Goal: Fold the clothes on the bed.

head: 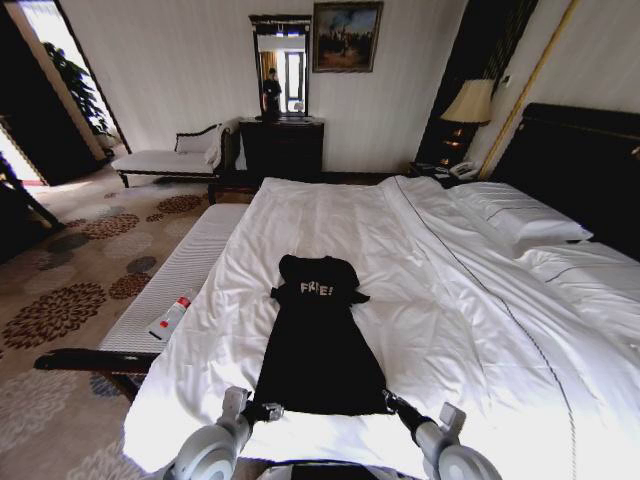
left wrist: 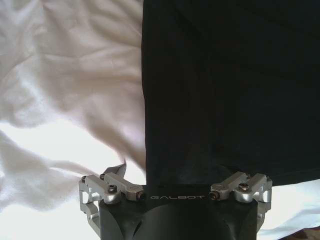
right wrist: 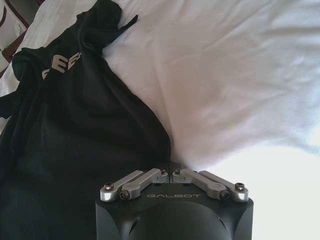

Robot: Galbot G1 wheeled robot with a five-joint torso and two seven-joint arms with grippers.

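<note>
Black soft-fabric T-shirt [head: 318, 345] lettered "FREE!" lies before you on the white-sheeted bed [head: 450, 300]; "GALBOT"-marked left gripper [head: 262, 410] spread apart, right gripper [right wrist: 170, 167] pinches its hem.

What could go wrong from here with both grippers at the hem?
1. The left gripper and right gripper sit at the two near hem corners of the black garment. The right one looks closed at the very edge of the fabric, so its hold may be thin and slip on a lift.
2. The white sheet lies wrinkled right beside the hem; a pinch could catch it too.
3. The sleeves near the lettering are bunched, so a fold may trap creases.
</note>
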